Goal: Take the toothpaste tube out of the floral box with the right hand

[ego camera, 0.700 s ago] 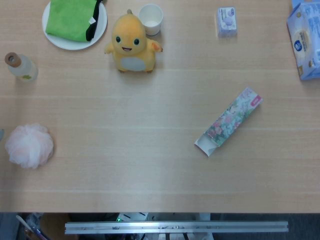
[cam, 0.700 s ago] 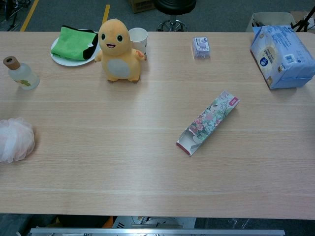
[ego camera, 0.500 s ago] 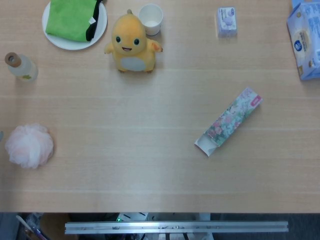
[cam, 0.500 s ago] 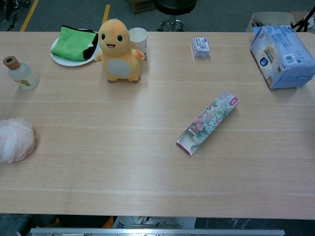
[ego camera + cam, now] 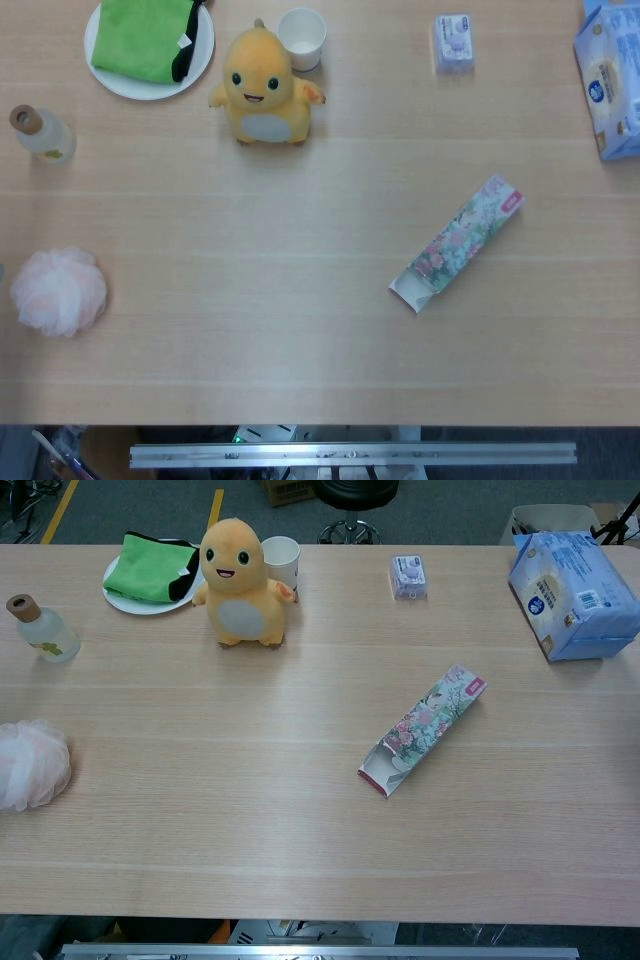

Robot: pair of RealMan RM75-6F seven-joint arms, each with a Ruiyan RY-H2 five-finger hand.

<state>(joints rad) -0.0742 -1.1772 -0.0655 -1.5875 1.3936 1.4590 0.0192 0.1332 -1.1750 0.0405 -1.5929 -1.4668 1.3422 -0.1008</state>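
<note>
- Step in hand: none begun, by my reading. Neither the left nor the right hand shows in the head or chest view, so whether they are open or closed cannot be told.
- Floral box [image 5: 457,243] lies flat, right of centre, on a diagonal: open flap end at near-left, closed end at far-right.
- Toothpaste tube: not visible; presumably inside the box.
- Next move, as judged: right hand must come in from the near right and reach the open flap end, probably needing the box steadied while the tube is drawn out.
- Surface: pale wood-grain table [image 5: 200,810], flat, matt.
- Room: chest view shows grey floor beyond the far edge, a chair base [image 5: 352,525] and a yellow floor line [image 5: 216,505].
</note>
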